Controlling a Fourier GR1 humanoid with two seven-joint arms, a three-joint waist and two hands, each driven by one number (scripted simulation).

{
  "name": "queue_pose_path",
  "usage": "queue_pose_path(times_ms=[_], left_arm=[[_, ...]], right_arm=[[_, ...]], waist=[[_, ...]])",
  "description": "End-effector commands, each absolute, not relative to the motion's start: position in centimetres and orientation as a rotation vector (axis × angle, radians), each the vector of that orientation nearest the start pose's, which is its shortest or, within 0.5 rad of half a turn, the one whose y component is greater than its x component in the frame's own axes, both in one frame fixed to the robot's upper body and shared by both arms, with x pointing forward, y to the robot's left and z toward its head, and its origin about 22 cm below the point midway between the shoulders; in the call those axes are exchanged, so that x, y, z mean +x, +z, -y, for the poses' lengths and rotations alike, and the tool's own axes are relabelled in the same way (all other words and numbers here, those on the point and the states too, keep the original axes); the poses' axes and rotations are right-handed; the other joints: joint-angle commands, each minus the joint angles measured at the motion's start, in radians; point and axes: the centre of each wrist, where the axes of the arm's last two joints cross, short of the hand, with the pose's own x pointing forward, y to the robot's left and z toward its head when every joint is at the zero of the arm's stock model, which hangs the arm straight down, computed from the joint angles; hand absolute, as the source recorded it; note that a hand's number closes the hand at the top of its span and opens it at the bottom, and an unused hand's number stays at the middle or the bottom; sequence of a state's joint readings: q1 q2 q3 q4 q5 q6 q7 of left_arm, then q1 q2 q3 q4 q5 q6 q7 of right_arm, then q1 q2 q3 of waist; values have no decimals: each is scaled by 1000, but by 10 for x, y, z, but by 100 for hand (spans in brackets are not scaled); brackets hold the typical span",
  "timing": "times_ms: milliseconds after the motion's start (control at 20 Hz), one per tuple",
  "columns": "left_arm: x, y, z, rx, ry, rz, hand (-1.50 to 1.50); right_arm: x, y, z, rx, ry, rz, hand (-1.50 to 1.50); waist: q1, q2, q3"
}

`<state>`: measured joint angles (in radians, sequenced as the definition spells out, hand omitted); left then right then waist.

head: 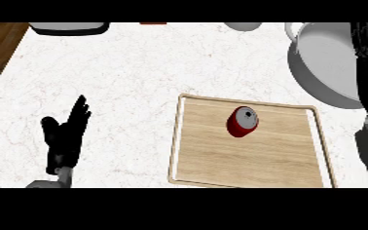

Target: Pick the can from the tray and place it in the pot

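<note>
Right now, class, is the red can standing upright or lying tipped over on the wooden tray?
Upright. The can shows its round silver top to the steeply downward view, with its red side below, standing on the tray.

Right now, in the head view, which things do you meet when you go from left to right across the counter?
Left hand, open and resting at the lower left → wooden tray → red can standing on the tray → grey pot at the upper right.
</note>
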<state>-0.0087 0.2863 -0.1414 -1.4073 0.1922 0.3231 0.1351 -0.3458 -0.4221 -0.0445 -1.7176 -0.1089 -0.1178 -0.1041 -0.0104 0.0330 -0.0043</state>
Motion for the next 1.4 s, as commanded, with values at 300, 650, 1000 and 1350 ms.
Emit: queue_pose_path(times_ms=[300,650,1000,1350], left_arm=[[251,-17,-245,46,-210,1278,0],[258,-8,-251,-35,-267,1269,0],[243,-26,-244,-66,-248,1271,0],[266,-21,-221,-68,-270,1286,0]], right_arm=[[294,141,268,-446,1063,1833,150],[250,60,206,12,325,2224,-150],[227,129,236,-46,675,1925,-150],[249,149,220,-18,718,1646,-150]], waist=[[-11,-42,-13],[2,-35,5],[3,-39,2],[11,-32,3]])
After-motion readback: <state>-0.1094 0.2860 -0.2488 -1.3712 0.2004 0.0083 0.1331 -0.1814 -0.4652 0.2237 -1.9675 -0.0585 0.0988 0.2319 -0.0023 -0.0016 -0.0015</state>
